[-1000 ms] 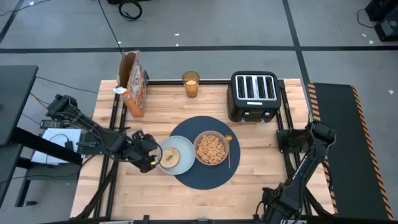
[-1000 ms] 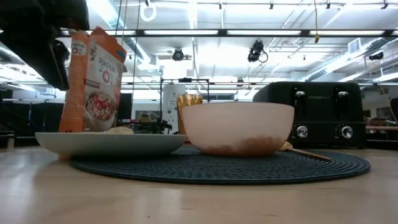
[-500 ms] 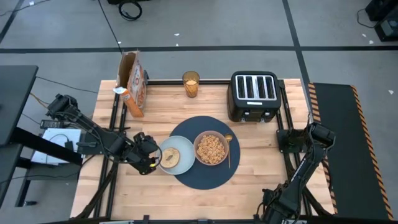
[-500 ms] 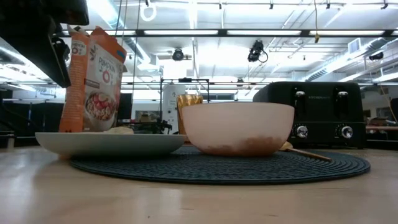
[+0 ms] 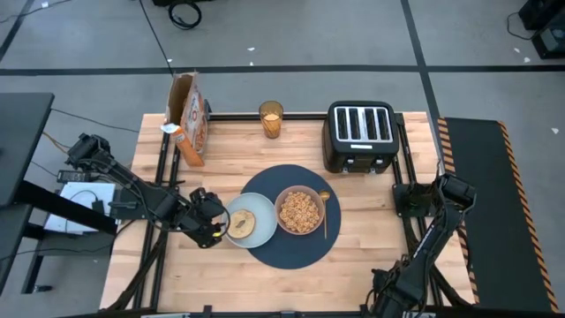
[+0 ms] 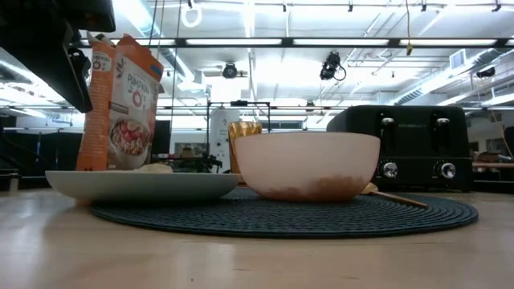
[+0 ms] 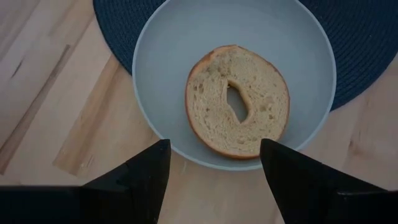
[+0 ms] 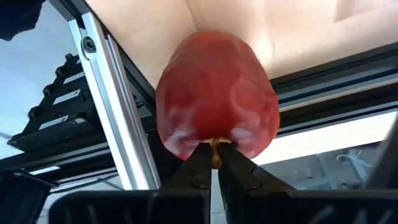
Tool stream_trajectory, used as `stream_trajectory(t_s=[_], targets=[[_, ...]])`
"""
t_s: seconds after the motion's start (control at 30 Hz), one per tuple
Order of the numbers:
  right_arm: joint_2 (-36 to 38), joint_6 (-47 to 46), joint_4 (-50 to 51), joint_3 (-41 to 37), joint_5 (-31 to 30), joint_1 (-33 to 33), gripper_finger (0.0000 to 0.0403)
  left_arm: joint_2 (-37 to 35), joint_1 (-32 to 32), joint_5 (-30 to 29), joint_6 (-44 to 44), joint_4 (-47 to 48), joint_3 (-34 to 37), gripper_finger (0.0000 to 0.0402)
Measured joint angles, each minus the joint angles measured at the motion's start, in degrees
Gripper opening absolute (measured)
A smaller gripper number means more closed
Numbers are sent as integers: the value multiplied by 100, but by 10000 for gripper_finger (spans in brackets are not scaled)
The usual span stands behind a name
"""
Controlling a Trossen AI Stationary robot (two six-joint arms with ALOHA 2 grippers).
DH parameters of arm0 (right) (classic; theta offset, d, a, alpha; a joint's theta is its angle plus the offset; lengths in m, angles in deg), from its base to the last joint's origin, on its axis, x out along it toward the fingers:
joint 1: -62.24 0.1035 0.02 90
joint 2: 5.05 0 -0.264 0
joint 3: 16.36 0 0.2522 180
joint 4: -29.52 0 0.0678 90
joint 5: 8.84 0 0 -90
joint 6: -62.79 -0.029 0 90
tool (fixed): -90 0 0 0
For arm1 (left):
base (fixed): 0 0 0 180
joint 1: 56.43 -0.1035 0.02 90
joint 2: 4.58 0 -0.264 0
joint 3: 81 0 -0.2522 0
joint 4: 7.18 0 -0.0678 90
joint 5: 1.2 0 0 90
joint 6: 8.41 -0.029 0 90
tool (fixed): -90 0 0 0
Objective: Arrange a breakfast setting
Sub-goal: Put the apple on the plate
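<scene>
- From above, my left gripper sits at the left edge of the pale blue-green plate, which overlaps the large round dark-blue mat. The pinkish clear bowl, full of cereal, stands on the mat with the gold spoon just to its right. The amber juice glass stands at the far edge, between the cereal box and the black toaster. My right arm is folded at the table's right edge.
- At table height, the plate and bowl stand side by side on the mat, the toaster behind.
- Through my left wrist, my fingers are spread and empty, just short of the plate's rim; the toast, a bagel half, lies on it.
- Through my right wrist, my right gripper is pressed together, pinching the stem of the red apple, beside the table's metal frame.
</scene>
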State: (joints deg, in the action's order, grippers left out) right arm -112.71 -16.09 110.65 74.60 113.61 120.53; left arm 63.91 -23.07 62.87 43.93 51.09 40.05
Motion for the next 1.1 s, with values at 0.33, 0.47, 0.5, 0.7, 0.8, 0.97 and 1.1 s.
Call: stream_trajectory(t_s=[0.33,0.47,0.5,0.7,0.8,0.97,1.1], targets=[[0,1090,1724,1673,-1132,-586,16,-141,465,-357,-159,-417,7,254],[7,2022,2084,2387,-2208,-1085,16,-126,766,-1037,-911,-1694,9,254],[9,2301,2089,2485,-2447,-1209,16,-96,806,-1116,-1126,-2041,9,254],[9,3772,1977,2552,-3217,-1882,16,273,894,-1151,-1803,-3491,7,271],[7,4308,1851,2546,-3427,-2106,16,658,872,-1115,-1681,-3761,9,297],[7,4945,1616,2546,-3633,-2388,16,1487,743,-1165,-2167,-4608,13,329],[2,5326,1331,2546,-3751,-2574,16,2088,674,-1416,-2893,-5729,11,341]])
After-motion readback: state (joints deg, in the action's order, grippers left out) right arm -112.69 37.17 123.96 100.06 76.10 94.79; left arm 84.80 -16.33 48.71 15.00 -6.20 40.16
